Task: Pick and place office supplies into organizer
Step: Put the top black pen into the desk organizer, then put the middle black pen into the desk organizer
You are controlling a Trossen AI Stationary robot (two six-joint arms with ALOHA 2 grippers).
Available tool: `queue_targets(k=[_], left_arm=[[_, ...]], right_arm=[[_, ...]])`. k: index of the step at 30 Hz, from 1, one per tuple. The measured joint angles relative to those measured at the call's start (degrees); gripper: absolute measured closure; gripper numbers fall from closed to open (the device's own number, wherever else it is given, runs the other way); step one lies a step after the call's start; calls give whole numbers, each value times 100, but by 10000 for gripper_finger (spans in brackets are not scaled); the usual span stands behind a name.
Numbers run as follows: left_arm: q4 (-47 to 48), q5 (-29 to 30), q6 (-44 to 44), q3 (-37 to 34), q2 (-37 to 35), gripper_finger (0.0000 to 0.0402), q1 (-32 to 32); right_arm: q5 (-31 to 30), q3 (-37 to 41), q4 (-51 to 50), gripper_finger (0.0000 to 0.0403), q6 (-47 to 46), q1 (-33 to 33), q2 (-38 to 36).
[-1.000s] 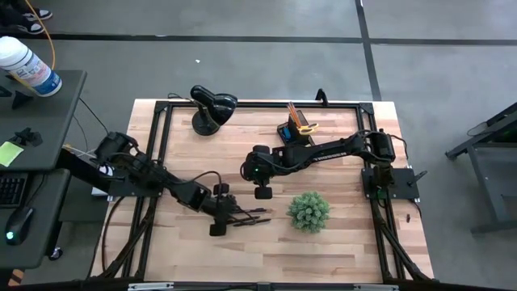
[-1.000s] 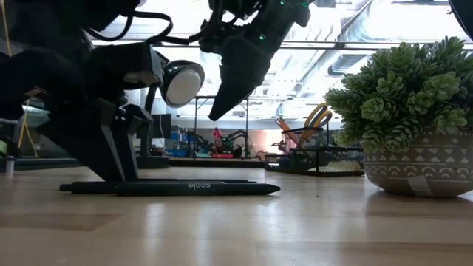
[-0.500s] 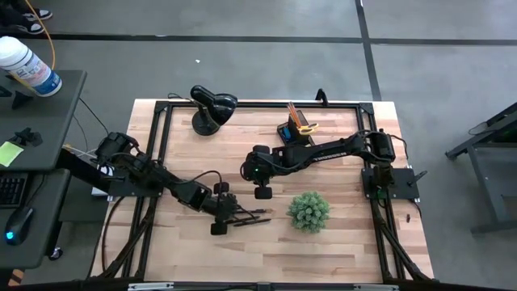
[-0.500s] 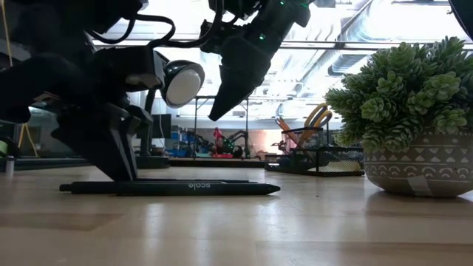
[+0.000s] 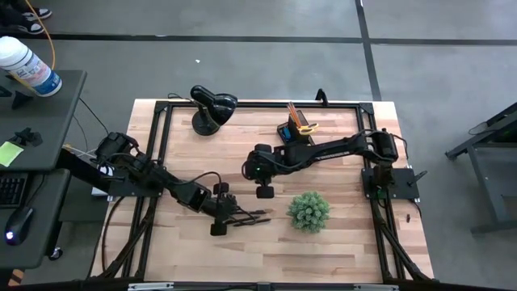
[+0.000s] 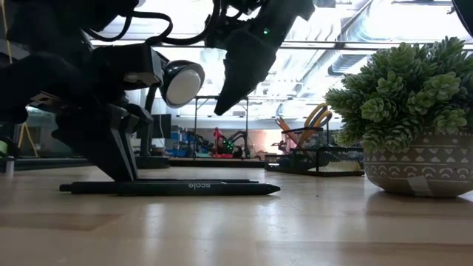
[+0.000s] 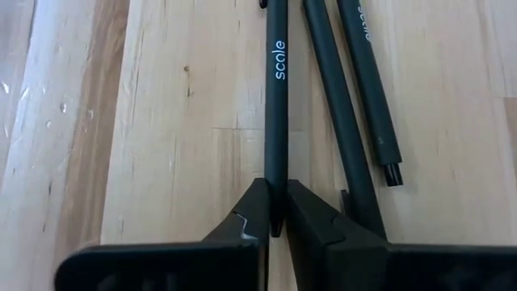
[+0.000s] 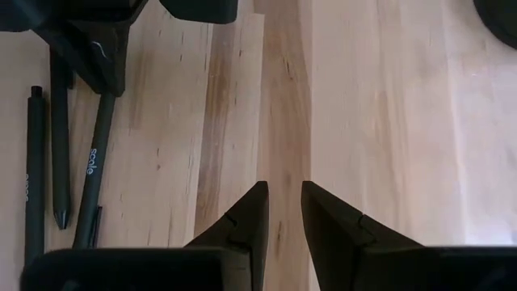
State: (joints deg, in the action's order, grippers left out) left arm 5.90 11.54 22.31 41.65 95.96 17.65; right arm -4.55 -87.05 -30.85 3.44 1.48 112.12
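Three thin black pens [image 5: 247,217] lie flat on the wooden table [image 5: 339,250], near the middle front. My left gripper [image 7: 275,220] stands at their left ends, shut on the pen marked "scale" [image 6: 194,188]. My right gripper [image 8: 281,212] hovers above the table's middle [image 5: 263,189], its fingers slightly apart with nothing between them. The black organizer [image 5: 296,129] stands at the far side; yellow scissors handles [image 6: 319,115] and pencils [image 6: 284,125] stick up out of it. My left gripper pinches the "scale" pen's end toward the table's left [image 7: 275,212] between its two fingertips [image 7: 252,212]. The fingers slant down from the table's left, and the pen runs on away from them. The pen lies flat on the table beside the other two.
A green spiky plant in a patterned pot [image 5: 308,210] stands just right of the pens. A black domed desk lamp [image 5: 212,107] is at the far left. Bare wood lies along the front edge and to the right.
My left gripper has shut its fingers on the left end of the "scale" pen, without leaving its place. The pens lie where they were.
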Motion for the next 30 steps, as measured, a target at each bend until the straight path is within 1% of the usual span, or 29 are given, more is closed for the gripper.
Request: queue_targets(k=[4,11,13,18,22,24,26,30], left_arm=[[47,102,0,-5,-37,398,0],[182,341,-41,4,-179,401,-2],[455,430,-43,-12,-311,399,0],[800,641,-121,-11,-561,400,-2],[817,598,-150,-15,-585,400,-2],[764,446,-146,-7,-579,401,-2],[783,416,-131,-7,-565,401,-2],[739,140,-149,-7,-566,400,-8]], right_arm=[[-153,0,-249,329,-2,0,-99],[-177,97,-429,329,-125,-109,-270],[-209,170,-492,329,-184,-164,-331],[-248,410,-571,329,-203,-340,-546],[-72,702,-574,329,-408,-428,-807],[152,884,-572,329,-524,-449,-964],[393,1088,-528,329,-635,-444,-1126],[682,1463,-429,329,-710,-341,-1413]])
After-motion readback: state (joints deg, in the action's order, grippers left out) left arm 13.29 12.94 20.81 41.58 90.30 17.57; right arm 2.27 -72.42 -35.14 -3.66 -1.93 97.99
